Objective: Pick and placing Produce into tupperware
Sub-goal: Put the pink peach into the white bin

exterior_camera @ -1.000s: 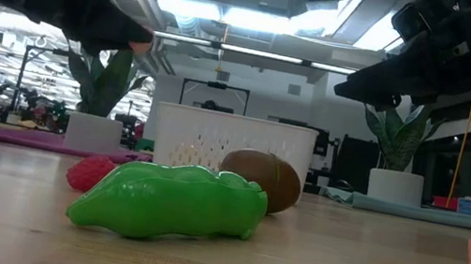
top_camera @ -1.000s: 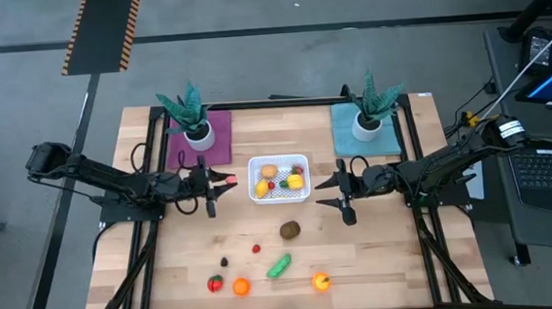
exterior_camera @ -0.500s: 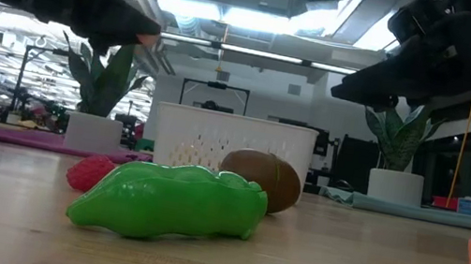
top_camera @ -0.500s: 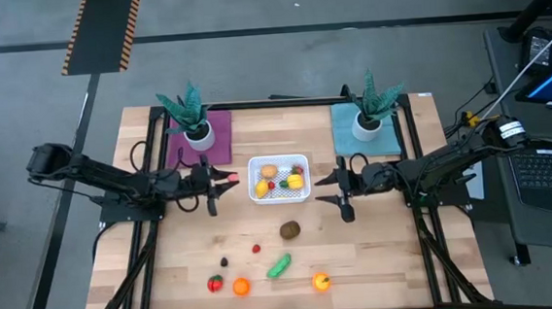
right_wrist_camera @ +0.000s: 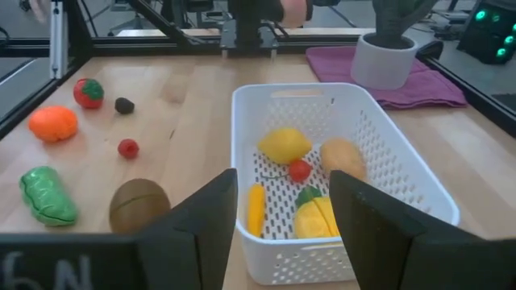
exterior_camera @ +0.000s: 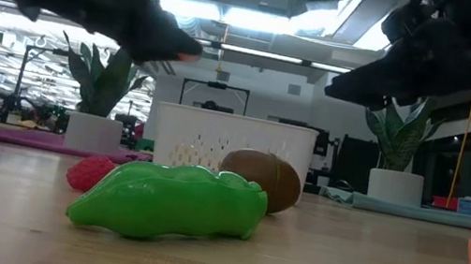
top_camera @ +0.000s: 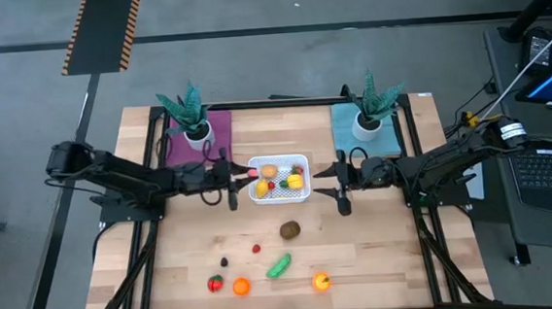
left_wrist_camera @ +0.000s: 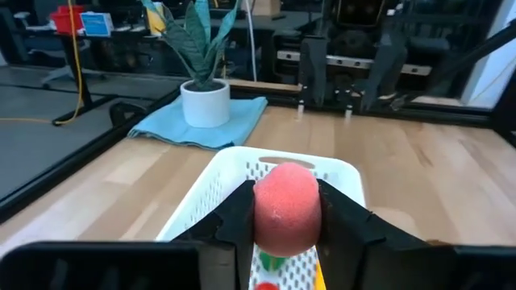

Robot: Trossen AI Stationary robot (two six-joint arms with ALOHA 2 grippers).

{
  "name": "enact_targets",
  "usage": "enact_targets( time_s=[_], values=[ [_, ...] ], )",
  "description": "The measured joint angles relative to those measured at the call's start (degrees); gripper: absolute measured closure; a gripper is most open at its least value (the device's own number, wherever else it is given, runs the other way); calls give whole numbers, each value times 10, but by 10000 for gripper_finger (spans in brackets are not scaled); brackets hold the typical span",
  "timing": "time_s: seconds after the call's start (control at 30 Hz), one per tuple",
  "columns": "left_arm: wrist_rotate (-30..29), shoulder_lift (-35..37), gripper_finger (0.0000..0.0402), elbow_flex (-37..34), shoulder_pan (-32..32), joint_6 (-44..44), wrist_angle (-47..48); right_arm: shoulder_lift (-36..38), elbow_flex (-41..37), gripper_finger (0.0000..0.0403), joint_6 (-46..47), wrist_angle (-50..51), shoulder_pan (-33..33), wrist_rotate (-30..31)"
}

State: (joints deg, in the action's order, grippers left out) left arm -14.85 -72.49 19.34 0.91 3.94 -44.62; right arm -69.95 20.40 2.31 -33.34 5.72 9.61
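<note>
High view, centre frame: the left gripper point(top_camera: 241, 171) clamps a pink-red fruit point(left_wrist_camera: 285, 208) at the left rim of the white tupperware point(top_camera: 280, 196), which holds several pieces. Right of the tupperware, the right gripper point(top_camera: 329, 184) hangs with fingers spread, holding nothing. A green piece point(top_camera: 280, 265) lies lower centre.

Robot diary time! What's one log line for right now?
left end effector: shut on pink fruit, at rim of white basket | right end effector: open, empty, beside basket | brown fruit, green piece: on table
</note>
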Motion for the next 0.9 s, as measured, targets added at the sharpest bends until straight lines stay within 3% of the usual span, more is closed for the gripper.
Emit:
enact_targets(
  time_s=[0.37, 0.5, 0.9],
  values=[
    [68, -99, 309, 88, -47, -26, 6, 0, 0, 203, 1, 0, -3, 0],
    [94, -105, 300, 100, -54, -26, 27, 0, 0, 203, 1, 1, -3, -1],
    [95, -105, 304, 101, -57, -8, 81, 0, 0, 203, 2, 2, -3, -1]
  ],
)
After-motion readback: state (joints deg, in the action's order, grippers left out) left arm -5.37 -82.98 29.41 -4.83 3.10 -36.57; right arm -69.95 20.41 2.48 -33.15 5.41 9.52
